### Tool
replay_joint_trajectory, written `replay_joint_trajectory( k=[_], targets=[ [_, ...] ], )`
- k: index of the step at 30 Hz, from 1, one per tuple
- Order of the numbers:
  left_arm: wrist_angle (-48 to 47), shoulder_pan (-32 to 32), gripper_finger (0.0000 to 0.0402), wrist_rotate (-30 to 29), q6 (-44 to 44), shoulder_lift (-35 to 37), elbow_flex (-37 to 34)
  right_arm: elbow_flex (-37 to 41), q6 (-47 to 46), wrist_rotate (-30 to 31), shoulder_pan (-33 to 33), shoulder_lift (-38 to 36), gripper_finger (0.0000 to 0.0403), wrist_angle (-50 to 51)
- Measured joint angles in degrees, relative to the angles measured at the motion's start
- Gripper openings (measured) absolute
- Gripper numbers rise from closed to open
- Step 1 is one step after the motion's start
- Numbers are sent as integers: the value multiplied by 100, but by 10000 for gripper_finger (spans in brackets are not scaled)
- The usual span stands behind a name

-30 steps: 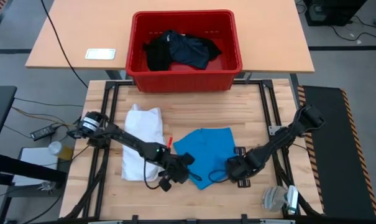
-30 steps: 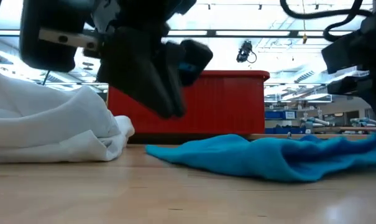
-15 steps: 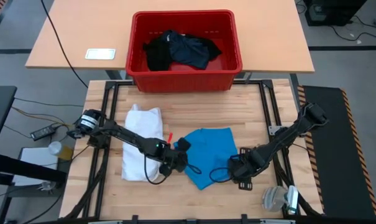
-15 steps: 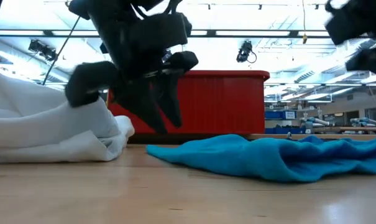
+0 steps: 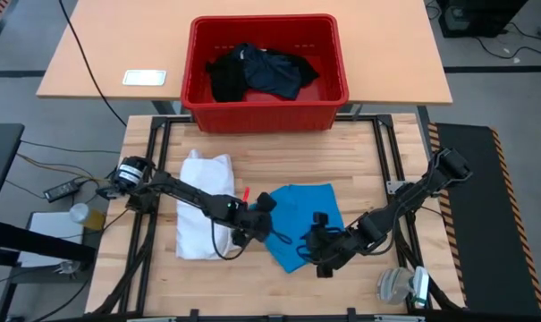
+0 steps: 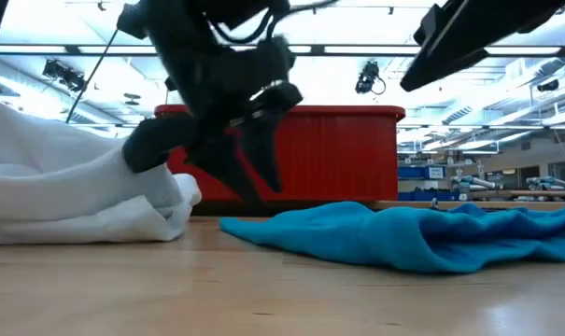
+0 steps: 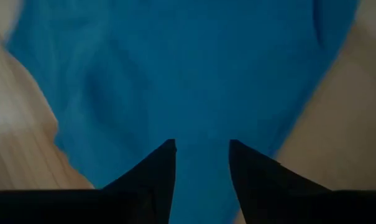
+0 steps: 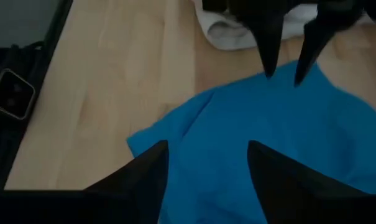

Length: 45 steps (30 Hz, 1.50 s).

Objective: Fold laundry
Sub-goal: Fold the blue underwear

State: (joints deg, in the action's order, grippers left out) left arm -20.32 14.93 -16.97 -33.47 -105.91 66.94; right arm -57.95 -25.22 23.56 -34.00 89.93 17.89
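The small bright blue piece (image 5: 301, 219) lies spread on the wooden table, right of the folded white shirt (image 5: 203, 215). My left gripper (image 5: 263, 219) hangs open over the blue piece's left edge (image 7: 202, 146), fingertips just above the cloth (image 6: 254, 187). My right gripper (image 5: 319, 243) stands open above the piece's near right part (image 8: 206, 149), slanting down. The black garments (image 5: 261, 72) lie in the red crate.
The red crate (image 5: 268, 107) stands on a second table past the far edge. A small red thing (image 5: 246, 193) lies between shirt and blue piece. A white card (image 5: 145, 78) lies far left. Bare wood shows along the near edge (image 6: 263, 289).
My left gripper has gone from the blue piece's near left corner toward the far edge, turned, and opened. My right gripper has risen, tipped up and shifted toward the table's left. The blue piece lies flat on the table.
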Motion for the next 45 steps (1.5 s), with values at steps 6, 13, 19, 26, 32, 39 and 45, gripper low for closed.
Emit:
replay_joint_trajectory(
  k=[6,13,19,26,32,39,45],
  targets=[
    [-493,7,143,-140,-617,2,254,0,-15,68,0,0,219,-17],
    [-2286,-236,142,185,-616,12,1399,0,15,93,35,0,218,-20],
    [-2879,-561,142,334,-1221,-289,1320,0,46,120,38,81,218,-135],
    [-2845,-644,142,-202,-2299,-799,1283,2,528,149,26,700,218,-1062],
    [-2676,-742,142,-318,-2392,-1016,1280,2,370,5,28,1040,218,-1071],
    [-2716,-736,93,-165,-2375,-1049,1285,2,288,-69,24,1058,218,-1056],
    [-2758,-709,12,-229,-1927,-1039,1285,2,642,53,-75,1051,214,-1458]
  ],
)
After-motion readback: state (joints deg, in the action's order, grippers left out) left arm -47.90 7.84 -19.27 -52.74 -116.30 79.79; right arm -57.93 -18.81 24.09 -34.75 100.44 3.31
